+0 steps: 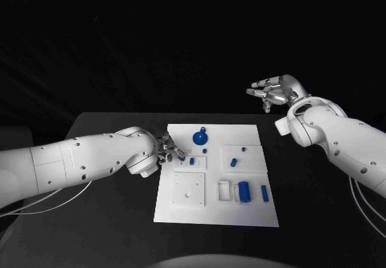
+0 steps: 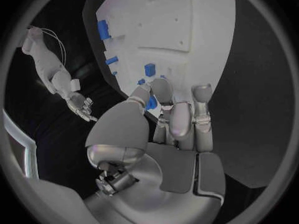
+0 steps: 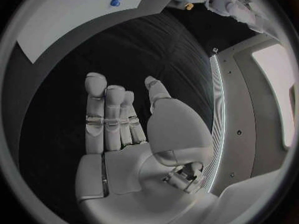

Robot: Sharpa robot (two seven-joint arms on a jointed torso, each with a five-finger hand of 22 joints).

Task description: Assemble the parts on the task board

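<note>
A small blue peg (image 2: 151, 102) sits pinched at the fingertips of the left hand (image 1: 167, 152), low over the white task board (image 1: 249, 212), probably to seat it in a slot there. The right hand (image 1: 276, 92) hangs released, fingers apart, well off beyond the board, likely keeping clear.

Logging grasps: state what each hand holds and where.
Left hand pinches a small blue part at the board; grip point hidden. Right hand holds nothing, fingers apart.
</note>
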